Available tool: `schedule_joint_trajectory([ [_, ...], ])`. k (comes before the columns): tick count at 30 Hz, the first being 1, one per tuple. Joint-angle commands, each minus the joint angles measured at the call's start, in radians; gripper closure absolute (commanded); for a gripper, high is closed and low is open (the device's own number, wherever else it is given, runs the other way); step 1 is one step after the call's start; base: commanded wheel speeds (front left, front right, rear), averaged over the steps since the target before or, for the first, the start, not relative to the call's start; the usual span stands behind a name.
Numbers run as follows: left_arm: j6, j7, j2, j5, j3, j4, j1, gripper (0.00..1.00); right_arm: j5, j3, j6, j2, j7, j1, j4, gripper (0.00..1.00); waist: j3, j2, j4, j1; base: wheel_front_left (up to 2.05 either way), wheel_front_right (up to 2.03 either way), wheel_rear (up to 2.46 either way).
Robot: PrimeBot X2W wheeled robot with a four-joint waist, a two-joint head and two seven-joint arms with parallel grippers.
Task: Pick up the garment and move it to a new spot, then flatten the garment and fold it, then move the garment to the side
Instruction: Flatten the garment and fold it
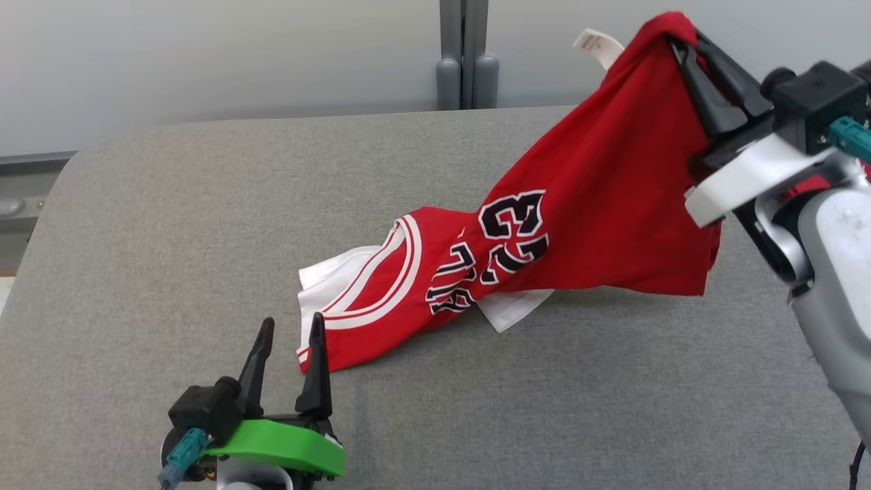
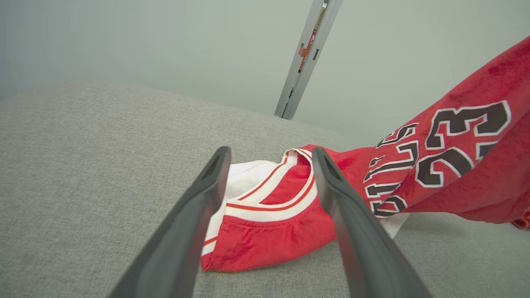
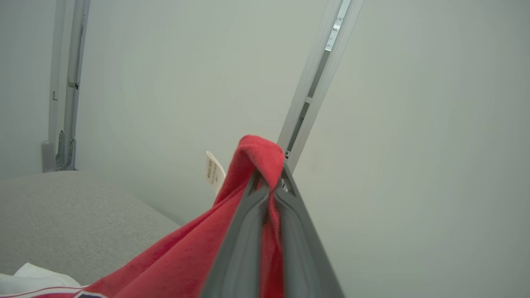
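Item: red jersey garment (image 1: 578, 204). One end was held raised at far right, clamped between the closed fingers of the right gripper (image 1: 686, 39). The collar end was found lying on the grey padded table (image 1: 170, 224), near centre. The left gripper (image 1: 292, 320) was set just beside the near collar edge, fingers parted, nothing held. Handling note: that loose edge was judged best taken by the left gripper, so the cloth could be lifted clear and dragging avoided.

Bright, even lighting; soft shadows
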Motion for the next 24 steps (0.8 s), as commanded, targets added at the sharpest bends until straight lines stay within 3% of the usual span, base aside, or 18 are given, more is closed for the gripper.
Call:
schedule_joint_trajectory([
  [1,-0.001,0.000,0.002,-0.010,-0.009,-0.003,-0.013,0.00,-0.007,0.005,-0.002,-0.012,0.007,-0.045,0.018,1.00,0.029,0.0000,0.033,0.0000,0.00,0.00,0.00],
  [5,-0.005,0.000,0.003,-0.021,-0.041,-0.005,-0.034,0.00,0.033,0.002,-0.002,-0.009,0.026,-0.150,0.131,1.00,0.062,0.0000,0.083,0.0000,0.00,0.00,0.00],
  [12,-0.006,0.000,0.002,-0.036,-0.095,-0.018,-0.073,0.00,-0.033,-0.063,-0.002,-0.074,-0.017,-0.338,0.423,1.00,0.137,0.0000,0.183,0.0000,0.00,0.00,0.00],
  [16,-0.006,0.000,0.002,-0.045,-0.114,-0.025,-0.091,0.00,-0.067,-0.101,-0.002,-0.078,-0.043,-0.415,0.591,1.00,0.177,0.0000,0.217,0.0000,0.00,0.00,0.00],
  [17,-0.005,0.000,0.002,-0.049,-0.118,-0.026,-0.094,0.00,-0.078,-0.107,-0.002,-0.081,-0.050,-0.432,0.625,0.88,0.186,0.0000,0.222,0.0000,0.00,0.00,0.00],
  [18,-0.004,0.000,0.002,-0.051,-0.123,-0.027,-0.098,0.00,-0.090,-0.116,-0.002,-0.083,-0.060,-0.450,0.668,0.66,0.197,0.0000,0.226,0.0000,0.00,0.00,0.00],
  [19,-0.003,0.000,0.002,-0.054,-0.127,-0.028,-0.102,0.00,-0.101,-0.125,-0.002,-0.081,-0.072,-0.463,0.700,0.12,0.204,0.0000,0.228,0.0000,0.00,0.00,0.00],
  [20,-0.001,0.000,0.002,-0.058,-0.132,-0.030,-0.107,0.00,-0.113,-0.137,-0.002,-0.076,-0.084,-0.473,0.739,0.00,0.212,0.0000,0.230,0.0000,0.00,0.00,0.00],
  [24,0.004,0.000,0.002,-0.064,-0.140,-0.029,-0.117,0.00,-0.159,-0.165,-0.002,-0.047,-0.134,-0.480,0.842,0.00,0.223,0.0000,0.227,0.0000,0.00,0.00,0.00],
])
